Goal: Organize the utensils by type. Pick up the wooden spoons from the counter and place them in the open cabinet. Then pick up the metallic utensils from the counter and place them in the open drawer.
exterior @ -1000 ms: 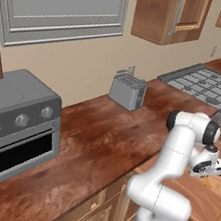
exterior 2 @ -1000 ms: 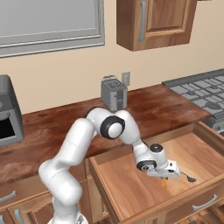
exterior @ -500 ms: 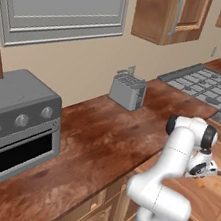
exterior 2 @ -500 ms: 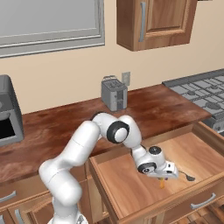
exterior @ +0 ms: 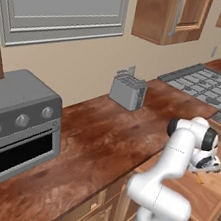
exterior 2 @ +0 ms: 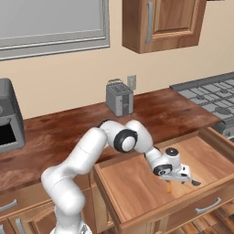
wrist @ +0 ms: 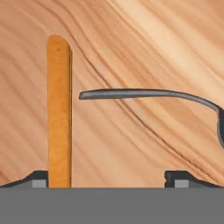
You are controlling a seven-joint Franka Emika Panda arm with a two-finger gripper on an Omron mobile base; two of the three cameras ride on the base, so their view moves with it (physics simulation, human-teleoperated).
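Note:
My gripper [exterior 2: 176,175] reaches down into the open drawer [exterior 2: 132,183], its jaws open and spread wide just above the floor. The slim orange fork [wrist: 59,109] lies flat on the light wood, right beside my left fingertip [wrist: 38,178] and free of both fingers. It shows as a small orange sliver [exterior 2: 169,186] under the hand, and again as the fork [exterior: 199,178] below the gripper [exterior: 208,165]. A grey metal utensil [wrist: 144,93] lies across the floor ahead. The wooden spoons are out of view. The cabinet [exterior 2: 160,23] hangs above the counter [exterior 2: 68,132].
A toaster [exterior 2: 119,97] stands at the back of the counter [exterior: 101,146]. A grey toaster oven [exterior: 17,123] sits at the left. The stove top [exterior 2: 205,96] lies to the right. The drawer's front and sides [exterior: 210,199] wall in the hand.
The jaws are still open, and the orange fork still lies on the drawer floor. The hand has barely shifted.

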